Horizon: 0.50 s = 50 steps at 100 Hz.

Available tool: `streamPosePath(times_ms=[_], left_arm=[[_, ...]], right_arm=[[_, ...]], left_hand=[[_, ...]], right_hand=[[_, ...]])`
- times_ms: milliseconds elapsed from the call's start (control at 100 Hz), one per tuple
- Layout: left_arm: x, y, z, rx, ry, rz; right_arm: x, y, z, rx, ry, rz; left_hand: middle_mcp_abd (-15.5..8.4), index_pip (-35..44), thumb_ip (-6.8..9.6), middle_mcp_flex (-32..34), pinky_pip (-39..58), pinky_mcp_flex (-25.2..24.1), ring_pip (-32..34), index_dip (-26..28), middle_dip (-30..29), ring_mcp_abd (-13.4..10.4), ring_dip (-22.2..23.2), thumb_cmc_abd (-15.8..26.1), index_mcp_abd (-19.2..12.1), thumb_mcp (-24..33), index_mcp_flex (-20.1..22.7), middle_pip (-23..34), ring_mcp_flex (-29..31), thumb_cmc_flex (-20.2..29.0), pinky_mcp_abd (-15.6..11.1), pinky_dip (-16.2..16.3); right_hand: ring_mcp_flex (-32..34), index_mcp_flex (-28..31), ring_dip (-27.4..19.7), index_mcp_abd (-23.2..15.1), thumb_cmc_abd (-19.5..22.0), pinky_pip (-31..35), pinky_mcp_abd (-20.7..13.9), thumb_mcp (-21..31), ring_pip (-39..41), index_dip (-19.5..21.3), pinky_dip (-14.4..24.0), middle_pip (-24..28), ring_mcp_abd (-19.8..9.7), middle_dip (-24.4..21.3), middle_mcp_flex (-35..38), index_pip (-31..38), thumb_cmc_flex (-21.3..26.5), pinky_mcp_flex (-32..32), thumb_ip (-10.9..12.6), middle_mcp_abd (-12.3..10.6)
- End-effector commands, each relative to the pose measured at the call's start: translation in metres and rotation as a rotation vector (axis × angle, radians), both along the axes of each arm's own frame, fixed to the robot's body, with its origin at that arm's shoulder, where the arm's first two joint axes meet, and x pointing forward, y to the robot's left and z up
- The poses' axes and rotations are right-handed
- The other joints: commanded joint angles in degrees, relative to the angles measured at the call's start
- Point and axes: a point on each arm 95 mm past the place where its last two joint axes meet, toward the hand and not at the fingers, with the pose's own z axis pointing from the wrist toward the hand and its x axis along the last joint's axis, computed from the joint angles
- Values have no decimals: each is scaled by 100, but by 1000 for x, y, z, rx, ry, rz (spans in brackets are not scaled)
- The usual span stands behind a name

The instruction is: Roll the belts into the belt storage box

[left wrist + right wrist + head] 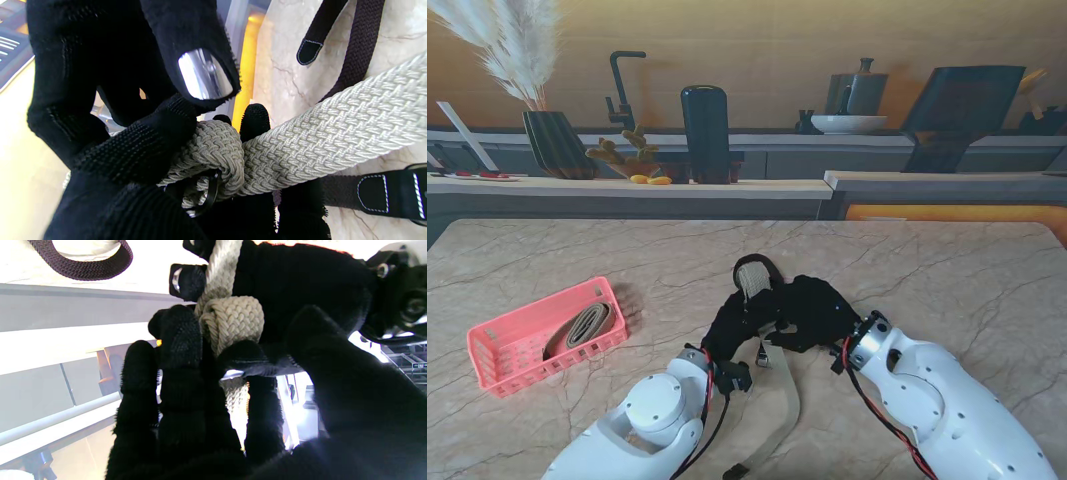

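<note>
Hands: 2, both in black gloves, meeting over the table (987,270).
Left hand (732,325): fingers (140,150) wrapped round the rolled end of the cream belt (749,277), clamping it.
Right hand (812,310): fingertips (178,336) pressed on the same roll from the other side, closed on it.
Belts: 3 counted.
Cream belt: 1, woven; its coil (213,150) sits between the 2 hands, its loose tail (782,410) trails back toward me between the arms.
Dark brown belt (362,36): 1, lying on the table just beyond the hands, partly under them, a loop (83,268) visible past the right fingertips.
Rolled belt (579,328): 1, tan, already inside the box.
Belt storage box (522,365): 1, pink slotted basket, well apart to the left of the left hand.
</note>
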Motion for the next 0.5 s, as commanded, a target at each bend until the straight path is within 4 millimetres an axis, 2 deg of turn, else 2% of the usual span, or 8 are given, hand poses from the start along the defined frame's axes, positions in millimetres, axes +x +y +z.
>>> streamPosePath(times_ms=[0, 140, 250, 340, 420, 440, 490], left_arm=[[0, -5, 5, -12, 1, -1], [0, -5, 3, -1, 7, -8], [1, -6, 3, 18, 0, -19], [1, -6, 2, 38, -12, -27], [1, -6, 2, 52, -21, -42], [1, -6, 1, 55, -23, -48], [1, -6, 1, 65, -33, -65]], right_arm=[[-11, 3, 2, 23, 6, 26], [-18, -5, 16, 71, -40, 9], [-22, -11, 26, 106, -59, -9], [-22, -15, 31, 126, -79, -23], [-20, -18, 38, 145, -136, -44], [-19, -19, 39, 146, -149, -50], [-17, -23, 44, 137, -171, -64]], left_hand=[[-258, 327, 147, 345, 302, 147, 290, 116, 248, -138, 299, 474, -279, 362, 162, -66, 284, 580, -131, 224], [-254, 646, 79, 526, 540, 263, 647, 316, 666, -142, 655, 644, -295, 265, 312, 44, 408, 1033, -100, 498], [-270, 814, 56, 502, 646, 263, 876, 498, 895, -174, 832, 894, -363, 142, 344, 269, 416, 1290, -70, 712], [-274, 825, 60, 442, 708, 216, 986, 538, 929, -176, 906, 1024, -370, 41, 327, 377, 385, 1394, -53, 813], [-255, 790, 48, 367, 746, 126, 1026, 536, 929, -132, 970, 1075, -380, 10, 279, 359, 311, 1408, -44, 873], [-256, 785, 49, 351, 755, 114, 1026, 536, 926, -120, 980, 1089, -387, 10, 275, 353, 294, 1416, -47, 884], [-264, 758, 52, 297, 822, 86, 1039, 533, 916, -98, 1037, 1135, -408, 3, 247, 337, 247, 1433, -62, 945]], right_hand=[[-56, 201, 89, -387, -159, -17, -67, -50, 154, 490, 175, 229, -122, 133, -48, 1210, -88, -10, -105, -674], [-65, 126, 114, -252, -55, -13, -108, -2, 208, 310, 192, 239, -170, 153, -73, 1001, -181, -5, -5, -673], [-78, 119, 110, -150, 23, -31, -109, 84, 199, 222, 197, 209, -162, 146, -77, 702, -268, -7, 177, -669], [-74, 116, 122, -138, 140, -39, -103, 92, 211, 213, 210, 205, -144, 146, -55, 487, -338, -22, 264, -679], [-105, 102, 111, -171, 251, -45, -110, 13, 180, 174, 214, 179, -142, 136, -80, 425, -264, 0, 170, -691], [-127, 79, 78, -136, 290, -79, -104, 34, 115, 150, 200, 132, -152, 115, -121, 333, -280, -5, 248, -687], [-267, -75, -7, -58, 341, -173, -111, 8, -84, 85, 157, -17, -157, 58, -313, 116, -264, -56, 271, -675]])
